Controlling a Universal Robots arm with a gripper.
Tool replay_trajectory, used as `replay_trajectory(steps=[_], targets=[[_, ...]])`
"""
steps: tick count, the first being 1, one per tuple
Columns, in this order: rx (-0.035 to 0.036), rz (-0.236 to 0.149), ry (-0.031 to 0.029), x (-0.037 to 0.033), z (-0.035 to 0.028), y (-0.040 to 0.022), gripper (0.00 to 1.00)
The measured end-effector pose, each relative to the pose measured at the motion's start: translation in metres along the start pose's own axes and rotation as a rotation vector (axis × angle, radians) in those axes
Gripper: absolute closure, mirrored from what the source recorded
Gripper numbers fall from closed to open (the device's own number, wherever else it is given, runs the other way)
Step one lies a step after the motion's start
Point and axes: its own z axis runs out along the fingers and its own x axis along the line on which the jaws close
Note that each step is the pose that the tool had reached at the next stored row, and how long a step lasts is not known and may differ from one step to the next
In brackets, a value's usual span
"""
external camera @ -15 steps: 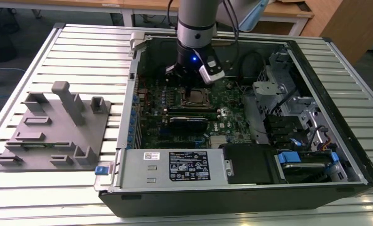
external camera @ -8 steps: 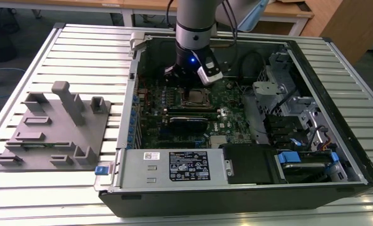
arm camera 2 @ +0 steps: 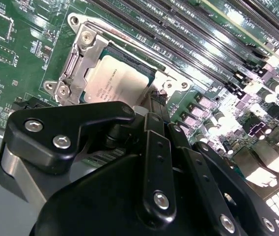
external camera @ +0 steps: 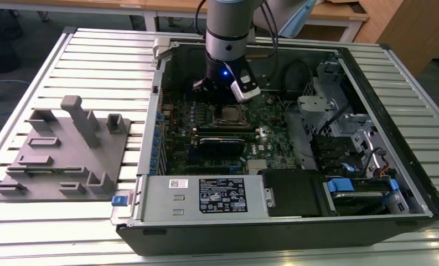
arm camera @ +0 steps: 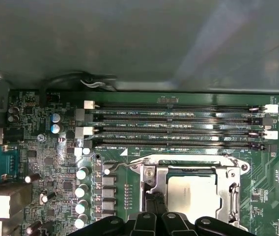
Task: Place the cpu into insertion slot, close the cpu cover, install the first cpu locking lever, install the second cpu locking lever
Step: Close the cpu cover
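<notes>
The cpu (arm camera 2: 115,78) lies flat in the insertion slot (arm camera: 188,158), its dull silver top showing through the window of the cpu cover (arm camera 2: 78,59). The cover (arm camera: 158,182) lies down over the chip. In both wrist views my gripper (arm camera: 155,199) has its two thin black fingers pressed together, shut, with the tips at the socket's edge right beside the cover. A thin wire lever (arm camera: 116,167) sticks out from the socket's corner. In the exterior view the gripper (external camera: 221,91) hangs inside the open computer case, just above the socket (external camera: 230,114).
Long black memory slots (arm camera: 179,128) run beside the socket, and a row of capacitors (arm camera: 82,173) stands near it. The case walls, a drive cage (external camera: 337,105) and the power supply (external camera: 204,194) hem in the board. A grey fixture block (external camera: 64,149) sits at the exterior view's left.
</notes>
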Motion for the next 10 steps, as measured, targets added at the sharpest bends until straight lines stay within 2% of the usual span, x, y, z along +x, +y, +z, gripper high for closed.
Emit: replay_trajectory(steps=[10], targets=[[-0.0002,0.0,-0.0001,0.0,0.0025,0.0,0.89]])
